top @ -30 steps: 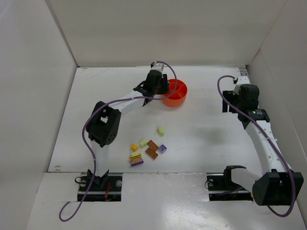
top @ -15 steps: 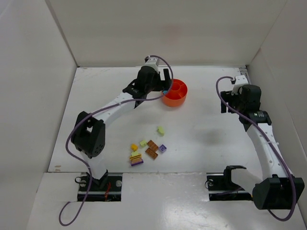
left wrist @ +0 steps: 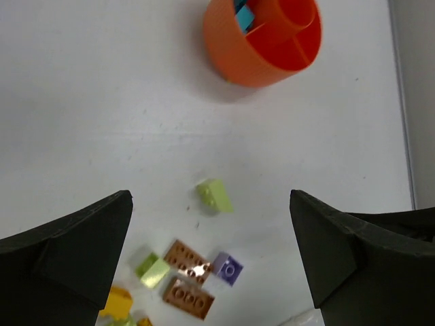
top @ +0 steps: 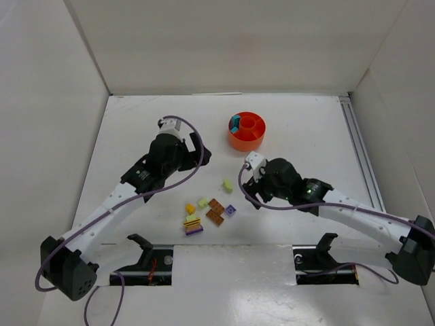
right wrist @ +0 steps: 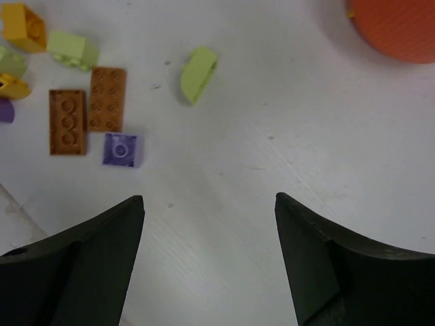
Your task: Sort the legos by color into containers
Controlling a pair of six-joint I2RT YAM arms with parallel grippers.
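Observation:
The orange dish [top: 246, 139] stands at the back middle of the table, with teal legos [top: 234, 123] in one outer section, also visible in the left wrist view [left wrist: 243, 17]. Loose legos lie near the front. They are a lone pale green one [top: 228, 183], another pale green [top: 202, 202], two brown plates [top: 215, 211], a purple one [top: 231, 210], a yellow one [top: 190, 208] and a small yellow-and-purple stack [top: 193, 227]. My left gripper [top: 199, 155] hangs open and empty, left of the dish. My right gripper [top: 250, 174] is open and empty, just right of the lone green lego [right wrist: 197, 75].
White walls close in the table on the left, back and right. A rail [top: 357, 146] runs along the right side. Both arm bases [top: 146, 261] sit at the near edge, on either side of the pile of bricks.
My left gripper opened at the dish and drew back to the left and nearer. My right arm swung in from the far right to the table's middle, beside the loose bricks.

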